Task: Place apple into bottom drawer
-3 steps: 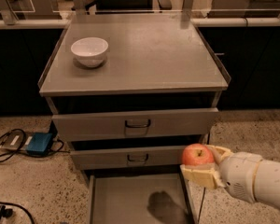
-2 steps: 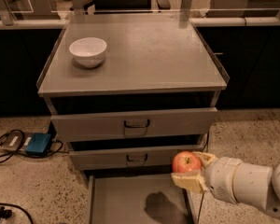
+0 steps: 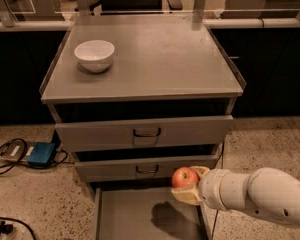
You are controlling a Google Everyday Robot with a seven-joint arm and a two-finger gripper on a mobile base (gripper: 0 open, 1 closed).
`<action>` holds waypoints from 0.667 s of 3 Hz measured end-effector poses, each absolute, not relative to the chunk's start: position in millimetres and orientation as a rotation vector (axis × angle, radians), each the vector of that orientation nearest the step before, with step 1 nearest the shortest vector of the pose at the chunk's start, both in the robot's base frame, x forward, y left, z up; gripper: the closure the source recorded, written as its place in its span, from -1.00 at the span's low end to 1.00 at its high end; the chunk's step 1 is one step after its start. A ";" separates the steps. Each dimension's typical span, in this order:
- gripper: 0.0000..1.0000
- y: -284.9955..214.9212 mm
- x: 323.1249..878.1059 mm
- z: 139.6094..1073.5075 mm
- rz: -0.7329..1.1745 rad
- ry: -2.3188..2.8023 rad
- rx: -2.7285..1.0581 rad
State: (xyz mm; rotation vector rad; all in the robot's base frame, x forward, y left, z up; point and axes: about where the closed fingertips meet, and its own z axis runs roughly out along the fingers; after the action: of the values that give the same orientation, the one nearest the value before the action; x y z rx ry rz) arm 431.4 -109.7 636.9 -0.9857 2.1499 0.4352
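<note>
The red-orange apple (image 3: 184, 177) is held in my gripper (image 3: 189, 185), whose cream fingers (image 3: 186, 196) close around it from the right. The white arm reaches in from the lower right. The apple hangs above the right half of the bottom drawer (image 3: 127, 215), a pulled-out grey tray with a flat floor, and casts a dark shadow on that floor. It sits just in front of the middle drawer's face.
Two upper grey drawers with dark handles (image 3: 147, 132) stand partly open above. A white bowl (image 3: 94, 55) sits on the cabinet top (image 3: 160, 59) at the left. A blue box (image 3: 41, 154) and cables lie on the speckled floor at the left.
My gripper has moved left with the apple, from beside the cabinet's right edge to over the open bottom drawer. The camera view has not shifted.
</note>
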 end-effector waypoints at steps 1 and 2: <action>1.00 -109.7 431.4 636.9 0.435 2.150 -0.986; 1.00 -100.4 439.5 617.6 0.457 2.170 -0.982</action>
State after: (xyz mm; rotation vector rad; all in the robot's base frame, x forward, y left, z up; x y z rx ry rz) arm 439.5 -100.4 617.6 -0.9816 2.1697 0.4575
